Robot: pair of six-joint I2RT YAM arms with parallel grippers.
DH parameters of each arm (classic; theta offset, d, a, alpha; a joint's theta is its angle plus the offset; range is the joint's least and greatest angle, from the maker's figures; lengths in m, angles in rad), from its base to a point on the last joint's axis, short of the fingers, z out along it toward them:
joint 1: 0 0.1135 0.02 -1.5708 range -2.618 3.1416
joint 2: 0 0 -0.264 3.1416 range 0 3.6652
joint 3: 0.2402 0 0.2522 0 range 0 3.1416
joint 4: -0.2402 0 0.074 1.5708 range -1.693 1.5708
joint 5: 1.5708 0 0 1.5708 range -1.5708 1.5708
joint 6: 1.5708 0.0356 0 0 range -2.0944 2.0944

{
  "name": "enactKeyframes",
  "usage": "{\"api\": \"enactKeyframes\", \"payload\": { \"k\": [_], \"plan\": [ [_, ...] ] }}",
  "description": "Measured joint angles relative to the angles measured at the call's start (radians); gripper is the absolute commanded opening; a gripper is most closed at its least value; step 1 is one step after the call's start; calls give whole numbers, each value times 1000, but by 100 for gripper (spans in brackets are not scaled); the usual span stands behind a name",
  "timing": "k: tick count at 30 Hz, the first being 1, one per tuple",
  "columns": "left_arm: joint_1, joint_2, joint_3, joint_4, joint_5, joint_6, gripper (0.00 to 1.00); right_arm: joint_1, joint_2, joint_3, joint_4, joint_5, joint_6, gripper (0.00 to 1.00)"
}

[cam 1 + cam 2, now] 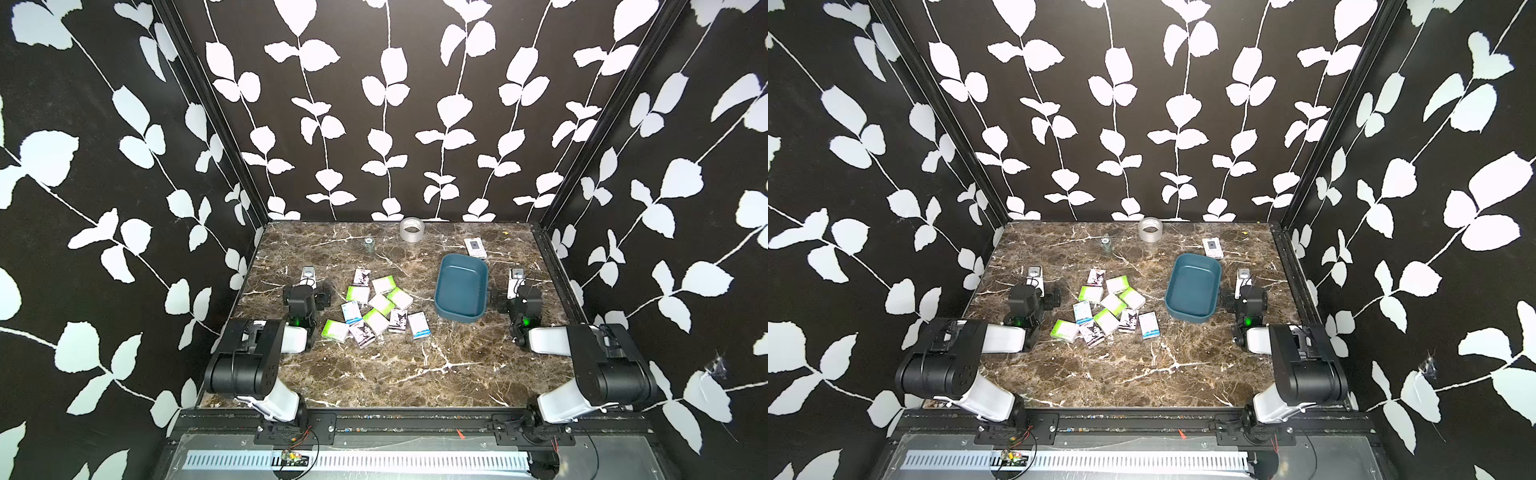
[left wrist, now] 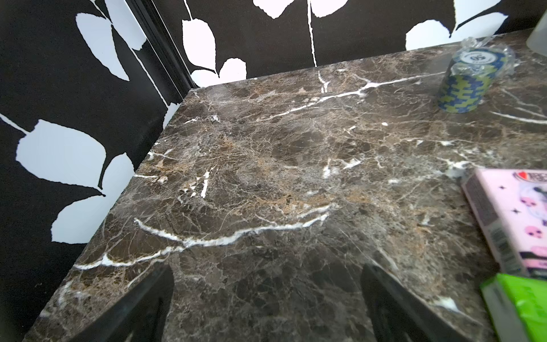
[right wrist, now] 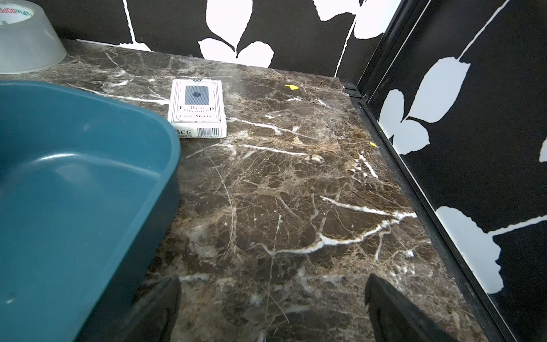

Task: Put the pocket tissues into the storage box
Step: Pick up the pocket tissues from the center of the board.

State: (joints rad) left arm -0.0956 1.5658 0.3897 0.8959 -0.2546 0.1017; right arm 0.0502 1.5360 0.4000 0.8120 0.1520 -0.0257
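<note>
Several pocket tissues (image 1: pixel 376 309) (image 1: pixel 1106 309) lie in a loose pile on the marble table, left of centre: lime-green, blue and black-pink packs. To their right stands the dark teal storage box (image 1: pixel 461 286) (image 1: pixel 1192 286), with nothing in it. My left gripper (image 1: pixel 308 276) (image 2: pixel 268 268) hovers open just left of the pile; a pink pack (image 2: pixel 515 219) and a green pack (image 2: pixel 521 308) show at the edge of the left wrist view. On the box's right side my right gripper (image 1: pixel 516 276) (image 3: pixel 273 278) is open beside the box wall (image 3: pixel 165 177). Neither gripper holds anything.
At the back stand a silver-grey tape roll (image 1: pixel 411 228) (image 3: pixel 26 44), a wrapped stack of poker chips (image 1: pixel 368 243) (image 2: pixel 470 80) and a white card box (image 1: pixel 476 248) (image 3: pixel 196 109) just behind the storage box. Patterned walls close in three sides.
</note>
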Motion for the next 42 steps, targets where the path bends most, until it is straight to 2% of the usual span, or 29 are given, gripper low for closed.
{"api": "enactKeyframes", "payload": {
  "k": [18,20,23,27,30,32,35,38,42],
  "plan": [
    [14,-2,3,-8,23,-5,99,-12,-10,2,-19,-14,12,99],
    [14,-26,39,-109,12,-6,99,-12,-55,14,-102,2,19,99],
    [13,-91,188,-344,-10,-25,99,-6,-156,101,-294,46,20,100],
    [13,-185,366,-477,16,-40,99,44,-303,251,-470,126,-13,99],
    [12,-194,520,-621,50,-69,99,140,-378,415,-650,182,-39,100],
    [7,-186,591,-694,92,-92,99,245,-362,576,-802,209,-48,100],
    [-15,-185,617,-750,143,-130,99,425,-308,740,-955,223,-39,98],
    [-41,-181,618,-792,187,-163,99,595,-269,768,-1079,210,7,98],
    [-60,-157,636,-843,255,-208,99,731,-193,767,-1246,169,102,97]
  ]
}}
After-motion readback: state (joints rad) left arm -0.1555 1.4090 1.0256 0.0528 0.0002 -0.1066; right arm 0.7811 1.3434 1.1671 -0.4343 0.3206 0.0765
